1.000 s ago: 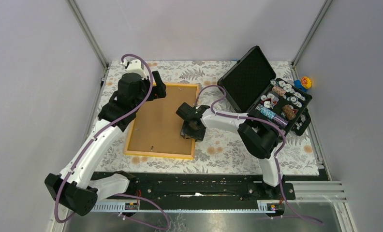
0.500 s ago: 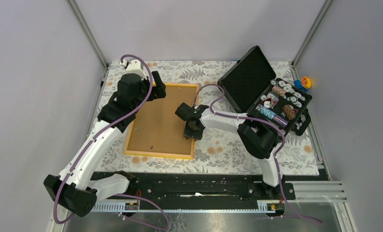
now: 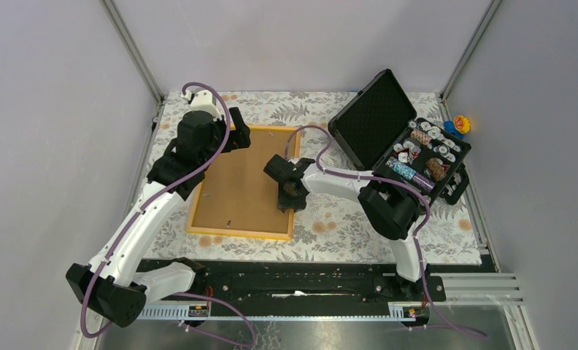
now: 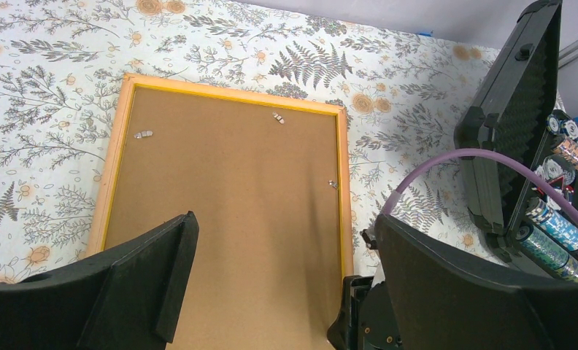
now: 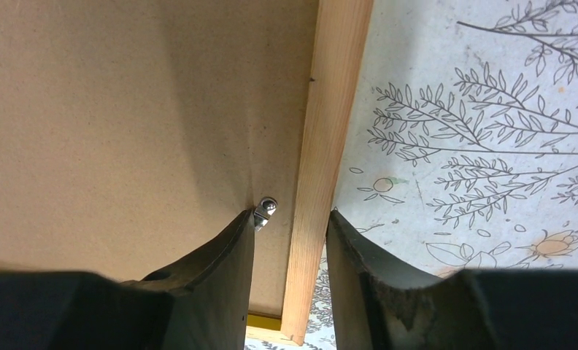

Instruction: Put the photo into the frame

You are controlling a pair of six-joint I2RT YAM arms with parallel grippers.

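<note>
Top, frame: frame [image 3: 242, 234] lies face down on the cloth [image 3: 330, 219], board [image 3: 246, 182] filling it; no view shows the photo.
Top, left gripper [image 3: 236, 138]: hovers over the frame's far left corner.
Top, right gripper [image 3: 290, 200]: down at the frame's right rail.
Left wrist, fingers [image 4: 162, 277]: spread wide, empty, well above the board.
Left wrist, other tabs [image 4: 144, 134]: small metal pieces along the board's edges.
Right wrist, fingers [image 5: 228, 255]: half closed astride the rail, outer one against the wood, inner one at a metal tab [image 5: 266, 208]; whether they pinch, cannot tell.
Step, judged: fastening the board in.
How: swing the tab outward to the rail without pressing down; brace on the outer finger; the left gripper could steady the frame.
</note>
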